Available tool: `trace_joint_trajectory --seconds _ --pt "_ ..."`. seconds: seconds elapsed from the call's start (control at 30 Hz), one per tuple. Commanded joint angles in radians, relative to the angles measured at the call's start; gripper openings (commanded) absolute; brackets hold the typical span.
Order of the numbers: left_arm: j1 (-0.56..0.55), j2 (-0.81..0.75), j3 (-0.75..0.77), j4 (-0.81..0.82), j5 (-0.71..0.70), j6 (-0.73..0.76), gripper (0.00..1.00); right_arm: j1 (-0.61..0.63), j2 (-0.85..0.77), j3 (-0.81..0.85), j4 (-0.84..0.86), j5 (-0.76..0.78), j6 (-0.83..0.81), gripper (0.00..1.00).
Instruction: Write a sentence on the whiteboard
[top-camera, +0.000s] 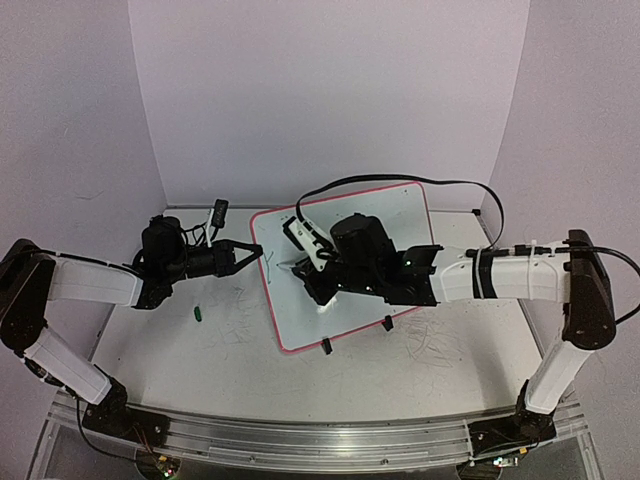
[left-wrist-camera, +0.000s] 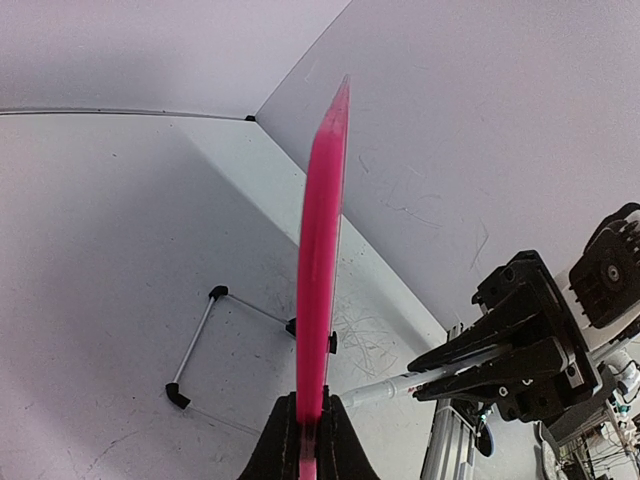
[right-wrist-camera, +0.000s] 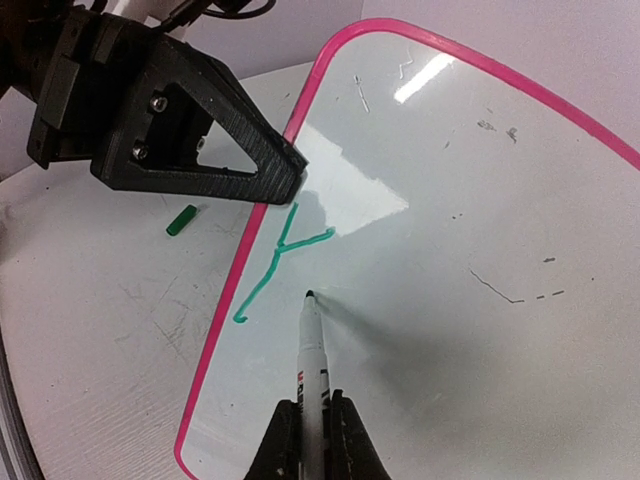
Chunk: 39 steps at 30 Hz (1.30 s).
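Observation:
The whiteboard (top-camera: 380, 205) with its pink frame lies tilted in the middle of the table. My left gripper (top-camera: 262, 254) is shut on its left edge; the left wrist view shows that pink edge (left-wrist-camera: 322, 230) end-on between the jaws of the left gripper (left-wrist-camera: 310, 432). My right gripper (right-wrist-camera: 313, 435) is shut on a white marker (right-wrist-camera: 314, 350). The marker's dark tip rests at the board's surface (right-wrist-camera: 450, 200), just right of the sentence's only writing, one green Y-shaped letter (right-wrist-camera: 280, 255). From above, the right gripper (top-camera: 312, 268) hovers over the board's left part.
A small green cap (top-camera: 199, 313) lies on the table left of the board. Two black clip feet (top-camera: 326, 346) sit at the board's near edge. A wire stand (left-wrist-camera: 195, 345) lies on the table. The right arm's black cable (top-camera: 400, 182) loops over the board's far edge.

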<state>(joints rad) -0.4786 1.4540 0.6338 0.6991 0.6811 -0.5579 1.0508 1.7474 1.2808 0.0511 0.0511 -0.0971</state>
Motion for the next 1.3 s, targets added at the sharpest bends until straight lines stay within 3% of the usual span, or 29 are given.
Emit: trace_joint_trajectory --seconds 0.0,0.77,1.27 --pt "0.000 -0.027 0.021 0.029 0.012 -0.003 0.00 0.004 0.018 0.037 0.015 0.021 0.005 0.00" --pt "0.000 -0.020 0.026 0.027 0.015 0.001 0.00 0.010 0.005 -0.039 -0.022 -0.024 0.034 0.00" --pt "0.000 -0.032 0.018 0.025 0.015 0.002 0.00 0.001 -0.038 -0.044 0.037 0.099 0.058 0.00"
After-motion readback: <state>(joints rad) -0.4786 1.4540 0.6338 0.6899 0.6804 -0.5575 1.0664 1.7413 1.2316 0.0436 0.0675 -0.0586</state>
